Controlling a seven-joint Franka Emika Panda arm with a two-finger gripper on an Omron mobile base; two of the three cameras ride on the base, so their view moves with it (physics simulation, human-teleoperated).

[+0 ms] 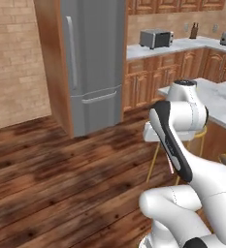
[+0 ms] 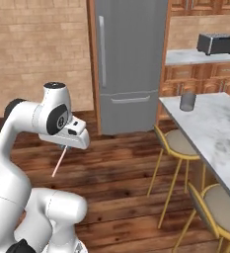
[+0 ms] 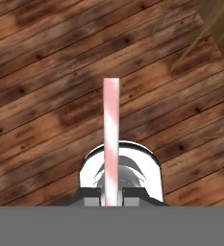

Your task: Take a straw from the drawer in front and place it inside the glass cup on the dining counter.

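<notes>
In the left base view, the straw [image 1: 171, 166] is glimpsed as a thin pink sliver beside the dark forearm of the arm; the gripper itself is hidden there behind the arm. The marble-topped desk [image 1: 216, 99] is seen beyond and to the right, with a stool [image 1: 175, 135] tucked at its edge and a fridge [image 1: 92, 63] farther off to the left.

In the right base view, the gripper [image 2: 63, 147] is held above the wooden floor [image 2: 121, 183], clenched on the straw [image 2: 58, 163], which slants down and away from it. The glass cup [image 2: 187, 101] is set upright on the desk [image 2: 210, 128], well apart from the gripper, far to its right. A toaster [image 2: 216, 43] is placed on the rear worktop.

In the hand view, the straw [image 3: 111, 139] is pinched between the fingertips [image 3: 89, 198], projecting straight ahead over the floor [image 3: 46, 96].
</notes>
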